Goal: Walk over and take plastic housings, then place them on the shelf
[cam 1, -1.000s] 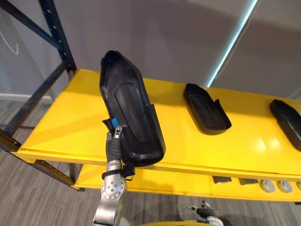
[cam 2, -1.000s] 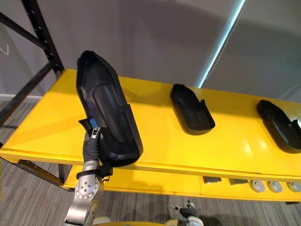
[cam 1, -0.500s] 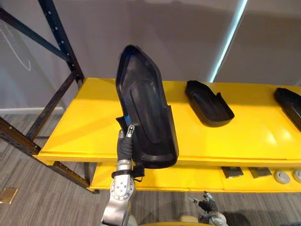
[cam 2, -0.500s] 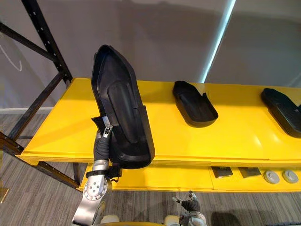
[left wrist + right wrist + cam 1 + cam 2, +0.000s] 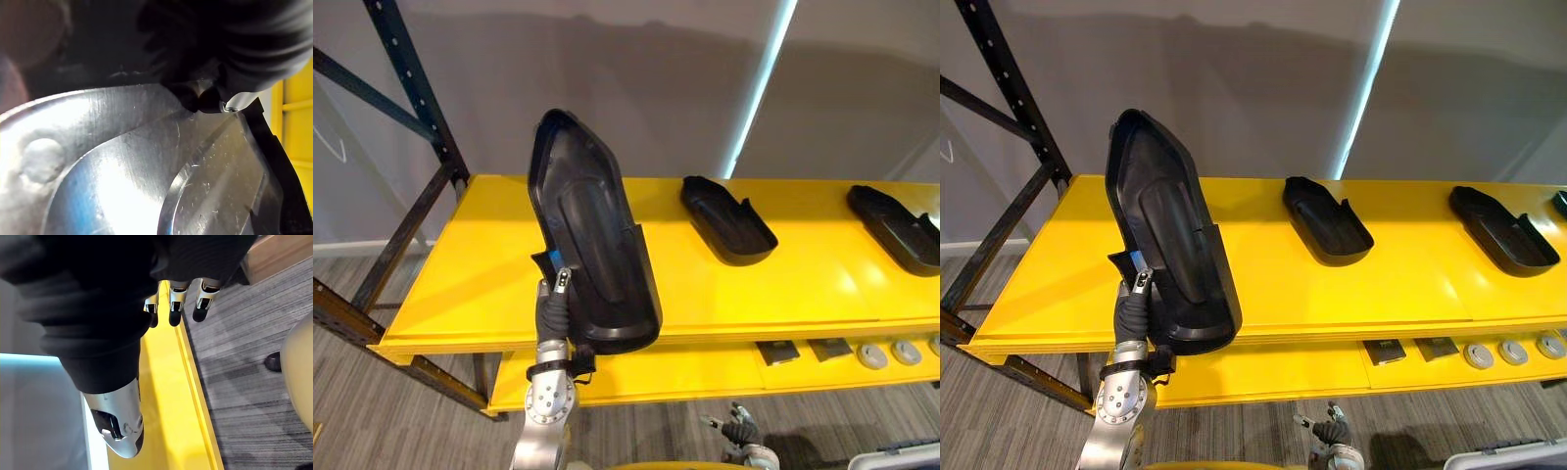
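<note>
Yellow shelf (image 5: 470, 284) runs from its left end, short of the frame's left edge, to the right edge through the middle band, grey wall behind it. A dark blue rack upright (image 5: 411, 88) with a diagonal brace stands at the upper left. A lower shelf (image 5: 636, 377), also yellow, shows beneath the front edge.

Held housing (image 5: 592, 245): long black plastic shell, left of centre, stood nearly on end with its narrow tip up and leaning slightly left, hollow side facing the viewer. Its lower end overlaps the shelf's front edge in the picture. Cannot tell whether it touches the shelf.

Middle housing (image 5: 729, 220): smaller in view, lying flat on the shelf right of centre, well apart from the held one. Right housing (image 5: 896, 227): lying flat at the right edge.

Left hand (image 5: 551, 311), lower left of centre, grasps the held housing at its lower left edge. The thumb lies against the near face; the other fingers are hidden behind the shell.

Right hand (image 5: 176, 296) hangs low with fingers slack, holding nothing, over the shelf's yellow edge and grey floor.

Lower shelf, bottom right: two dark square parts (image 5: 778, 352), then grey discs (image 5: 873, 355) in a row.
</note>
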Robot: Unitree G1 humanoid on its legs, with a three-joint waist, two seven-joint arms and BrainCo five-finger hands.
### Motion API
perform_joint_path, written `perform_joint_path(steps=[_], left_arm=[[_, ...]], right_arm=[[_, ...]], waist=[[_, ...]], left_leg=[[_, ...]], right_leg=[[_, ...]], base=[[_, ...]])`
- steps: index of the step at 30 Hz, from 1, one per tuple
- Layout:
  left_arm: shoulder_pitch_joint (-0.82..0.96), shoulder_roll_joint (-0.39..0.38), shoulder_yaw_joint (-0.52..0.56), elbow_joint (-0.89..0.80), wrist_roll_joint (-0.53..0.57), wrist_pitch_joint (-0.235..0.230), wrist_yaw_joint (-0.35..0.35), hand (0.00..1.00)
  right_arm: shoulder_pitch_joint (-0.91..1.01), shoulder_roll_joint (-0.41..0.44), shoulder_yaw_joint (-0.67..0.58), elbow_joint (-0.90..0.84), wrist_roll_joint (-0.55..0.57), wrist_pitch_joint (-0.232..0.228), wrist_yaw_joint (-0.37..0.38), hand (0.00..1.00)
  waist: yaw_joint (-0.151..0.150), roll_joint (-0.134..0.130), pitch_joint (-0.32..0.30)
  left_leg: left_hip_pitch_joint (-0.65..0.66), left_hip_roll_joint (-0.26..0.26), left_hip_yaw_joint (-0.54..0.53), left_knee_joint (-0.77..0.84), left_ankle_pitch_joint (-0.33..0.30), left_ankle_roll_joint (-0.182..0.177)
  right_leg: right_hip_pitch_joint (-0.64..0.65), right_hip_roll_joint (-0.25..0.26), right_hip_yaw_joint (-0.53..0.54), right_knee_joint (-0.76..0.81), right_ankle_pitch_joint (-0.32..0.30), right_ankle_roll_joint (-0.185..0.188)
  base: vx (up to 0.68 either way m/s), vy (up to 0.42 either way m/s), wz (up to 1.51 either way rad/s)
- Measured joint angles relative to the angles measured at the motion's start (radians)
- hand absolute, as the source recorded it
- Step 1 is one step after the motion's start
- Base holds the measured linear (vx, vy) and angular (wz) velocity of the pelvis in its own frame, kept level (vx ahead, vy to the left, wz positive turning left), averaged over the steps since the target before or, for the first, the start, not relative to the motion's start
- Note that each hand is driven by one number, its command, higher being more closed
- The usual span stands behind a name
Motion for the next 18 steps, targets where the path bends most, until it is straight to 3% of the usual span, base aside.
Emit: perform_joint_path(steps=[5,9,18], left_arm=[[-0.013,0.007,0.031,0.001,0.025,0.017,-0.001,1.00],[-0.084,0.060,0.105,0.035,0.060,0.045,0.004,1.00],[-0.294,0.197,0.260,0.320,0.095,0.108,0.032,1.00]], right_arm=[[0.037,-0.012,0.011,0.009,-0.015,0.004,0.002,0.00],[0.045,-0.018,0.028,0.013,-0.031,0.004,0.007,0.00],[0.017,-0.046,0.039,0.042,-0.062,0.007,0.048,0.00]], waist=[[0.001,-0.007,-0.026],[0.000,-0.007,-0.032],[-0.006,0.010,-0.032]], left_leg=[[0.011,-0.004,0.005,-0.046,0.014,-0.004],[0.027,-0.014,0.006,-0.086,0.046,-0.010],[0.070,-0.037,0.011,-0.195,0.108,-0.013]], right_leg=[[0.021,0.004,0.000,-0.071,0.037,0.000],[0.026,0.005,0.000,-0.102,0.062,-0.001],[0.033,0.008,0.006,-0.152,0.089,0.001]], base=[[-0.10,-0.002,-0.01],[0.00,0.000,0.00],[0.00,-0.004,-0.02]])
